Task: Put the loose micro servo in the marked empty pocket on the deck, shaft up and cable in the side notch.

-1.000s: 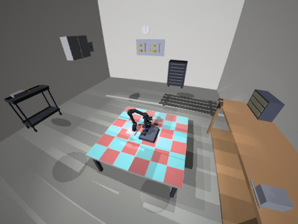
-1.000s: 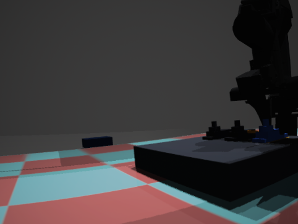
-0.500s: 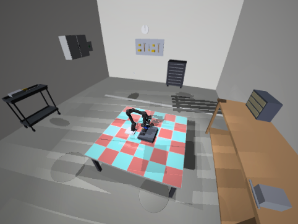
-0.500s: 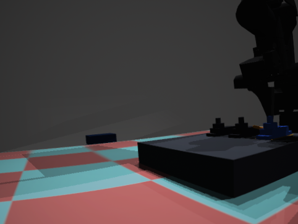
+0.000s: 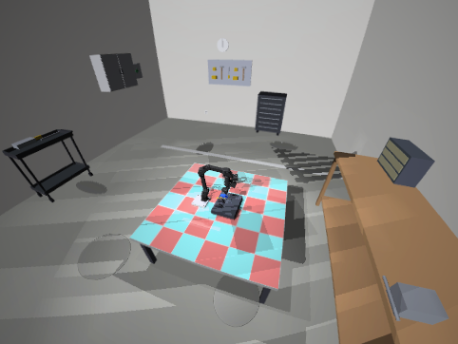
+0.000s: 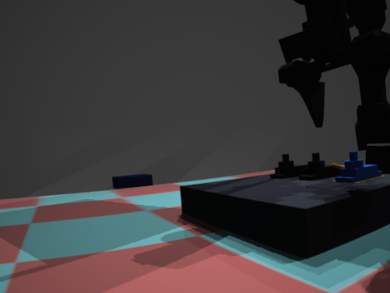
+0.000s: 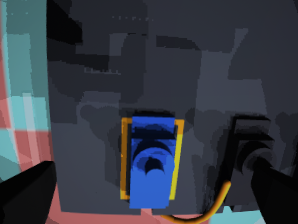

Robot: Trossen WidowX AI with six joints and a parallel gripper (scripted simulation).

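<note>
The blue micro servo (image 5: pixel 222 195) (image 6: pixel 357 172) (image 7: pixel 151 192) sits upright in the marked pocket (image 7: pixel 124 165) on the dark deck (image 5: pixel 230 210) (image 6: pixel 243 202) (image 7: pixel 82 185), its shaft pointing up. In the exterior view its ears look level and low on the deck. In the wrist view its body lies between the yellow outline's two long sides, its near end reaching slightly past the outline. The orange cable (image 7: pixel 188 220) curves out from the near end to the right; whether it lies in the side notch cannot be told. My gripper (image 7: pixel 158 175) is open and empty, above the servo and apart from it.
Two black servos (image 6: pixel 285 166) (image 6: pixel 315 165) stand on the deck beside the blue one; one black servo (image 7: pixel 250 130) is at the right in the wrist view. A dark blue block (image 6: pixel 133 181) is farther back on the checkered table (image 5: pixel 211 254).
</note>
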